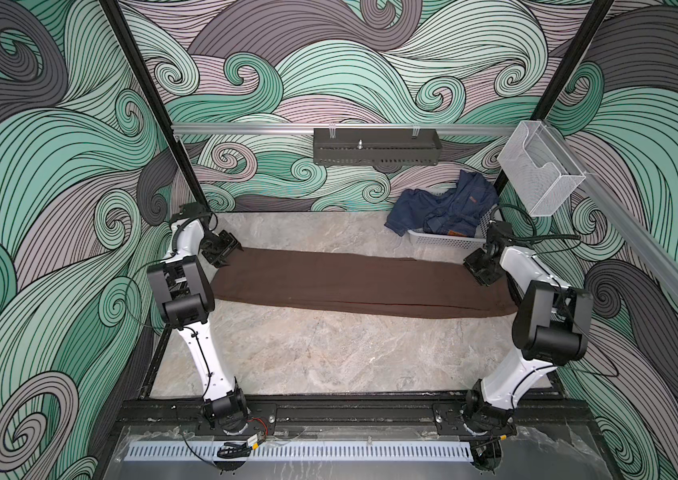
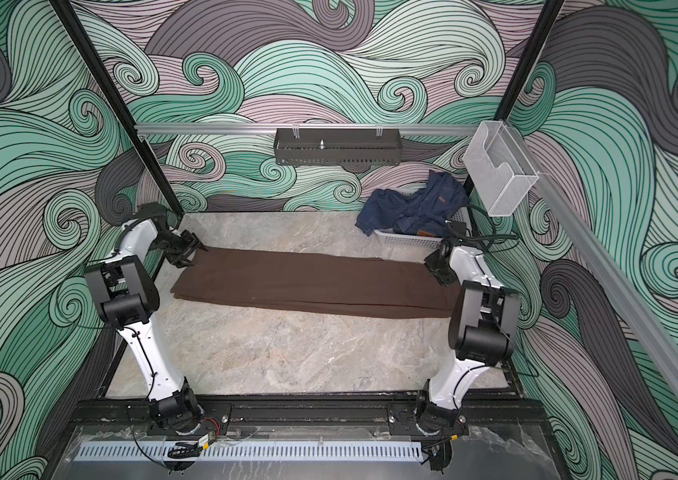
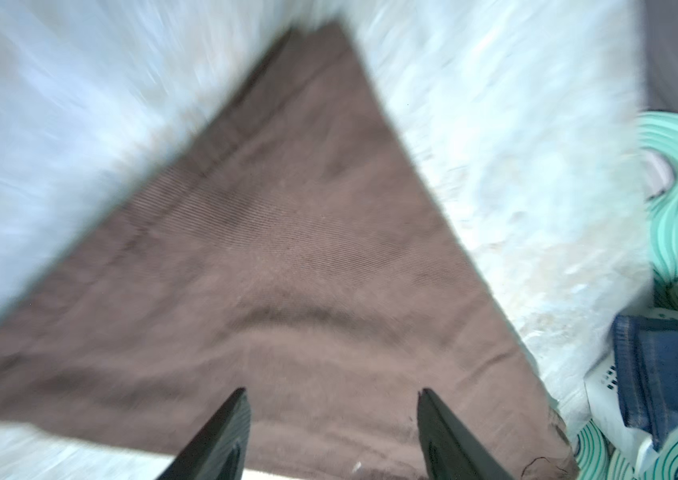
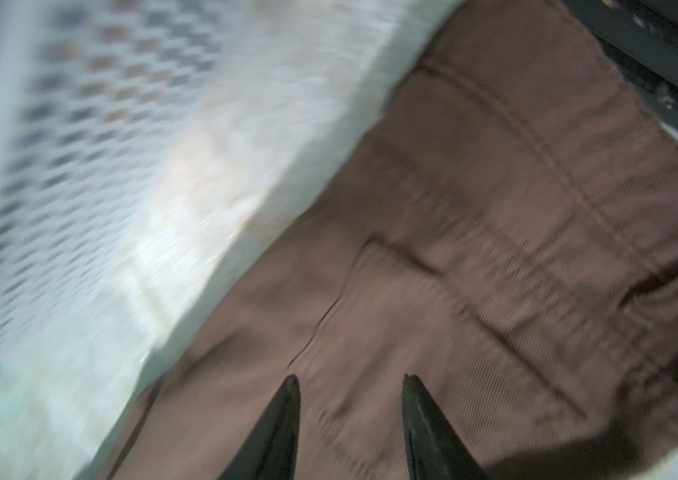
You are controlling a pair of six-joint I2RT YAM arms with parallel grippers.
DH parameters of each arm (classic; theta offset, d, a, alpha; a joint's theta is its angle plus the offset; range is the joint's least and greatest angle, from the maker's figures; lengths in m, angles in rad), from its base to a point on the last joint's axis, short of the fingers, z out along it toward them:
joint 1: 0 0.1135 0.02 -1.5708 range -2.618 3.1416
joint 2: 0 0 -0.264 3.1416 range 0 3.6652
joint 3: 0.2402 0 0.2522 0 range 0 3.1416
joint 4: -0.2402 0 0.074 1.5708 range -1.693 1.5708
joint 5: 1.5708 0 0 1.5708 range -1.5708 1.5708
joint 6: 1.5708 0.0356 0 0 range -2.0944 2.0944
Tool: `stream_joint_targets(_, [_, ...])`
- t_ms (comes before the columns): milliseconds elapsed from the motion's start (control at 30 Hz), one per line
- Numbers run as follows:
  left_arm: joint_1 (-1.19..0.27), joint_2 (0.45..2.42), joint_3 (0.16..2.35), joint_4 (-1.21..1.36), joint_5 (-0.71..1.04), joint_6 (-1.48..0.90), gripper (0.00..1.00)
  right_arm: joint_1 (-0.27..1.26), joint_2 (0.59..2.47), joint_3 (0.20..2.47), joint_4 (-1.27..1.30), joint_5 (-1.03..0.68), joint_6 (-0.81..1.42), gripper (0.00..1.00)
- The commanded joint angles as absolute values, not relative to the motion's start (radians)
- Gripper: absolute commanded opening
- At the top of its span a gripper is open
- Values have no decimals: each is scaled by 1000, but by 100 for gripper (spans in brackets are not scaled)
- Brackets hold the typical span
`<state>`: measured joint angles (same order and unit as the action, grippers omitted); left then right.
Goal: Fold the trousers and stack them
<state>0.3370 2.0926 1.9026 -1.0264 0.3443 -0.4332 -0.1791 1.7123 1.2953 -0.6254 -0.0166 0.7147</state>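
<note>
The dark brown trousers lie flat in a long band across the table, legs laid one on the other. My left gripper hovers at the band's far left corner. In the left wrist view it is open, with brown cloth below and nothing between the fingers. My right gripper is over the band's right end. In the right wrist view it is open above the stitched, seamed fabric, holding nothing.
A white mesh basket with dark blue denim garments stands at the back right, just behind my right gripper. A black tray and a clear wire holder hang on the rails. The black frame edge borders the trousers' right end.
</note>
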Motion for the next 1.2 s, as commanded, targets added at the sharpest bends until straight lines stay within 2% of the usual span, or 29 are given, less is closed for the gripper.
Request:
stream_joint_targets(0, [368,1974,1928,-1046,257,-344,67,-100,1650,1261,-647,-68,673,45])
stream_joint_targets(167, [387,1939,1849,-959,182,-261,69,39,1655,1236,-654,-144,671,46])
stream_joint_targets(367, [401,2034,1878,-988,139,-218,73,150,1710,1170,-614,-160,681,46])
stream_joint_targets(567, [413,2161,1983,-1070,212,-187,77,148,1802,1127,-605,-152,664,45])
stream_joint_targets(1167, [408,2291,1984,-1106,105,-108,82,76,1806,1109,-667,-110,626,44])
